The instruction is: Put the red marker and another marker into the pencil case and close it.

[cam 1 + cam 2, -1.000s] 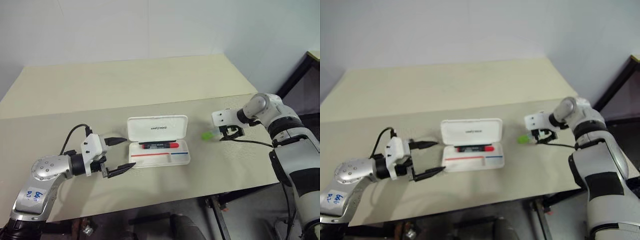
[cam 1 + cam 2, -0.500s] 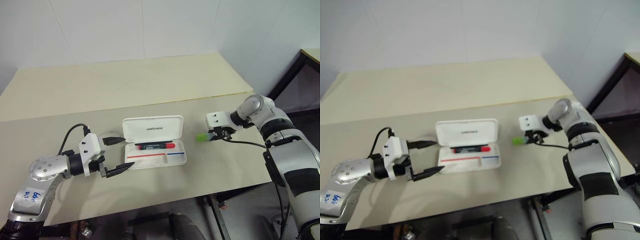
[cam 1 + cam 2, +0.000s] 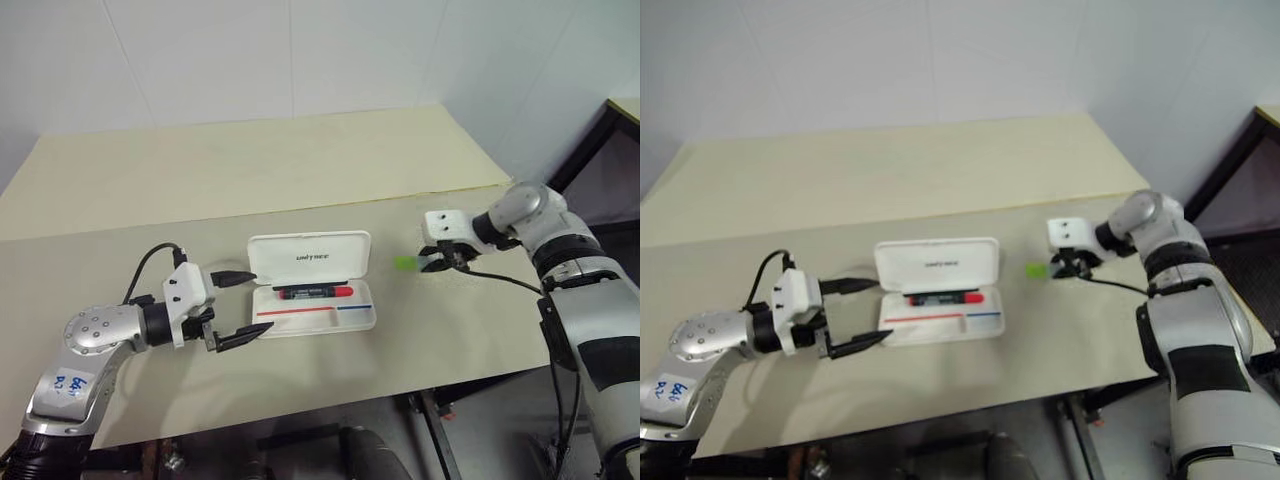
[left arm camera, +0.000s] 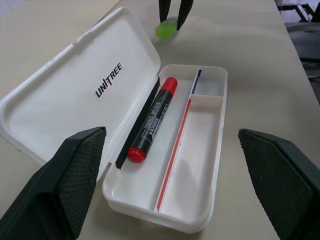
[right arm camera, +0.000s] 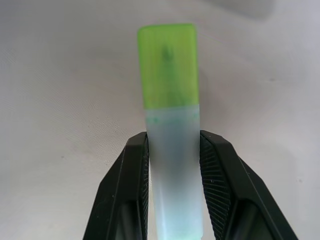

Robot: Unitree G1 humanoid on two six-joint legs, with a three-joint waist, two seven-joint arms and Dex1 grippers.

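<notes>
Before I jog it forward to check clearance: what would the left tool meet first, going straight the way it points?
Probably the pencil case: the left tool stands open beside it and points at its open tray holding the red marker.

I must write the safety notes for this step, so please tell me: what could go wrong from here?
1. The right pincer grips the green highlighter only by its pale body, and the green end sticks out far. It may tilt or slip on the way.
2. The red marker already lies in the long slot beside the lid. The highlighter may land on it or on the divider, and the pencil case may then not shut.
3. The open left pincer waits close by the case and might nudge it.
</notes>
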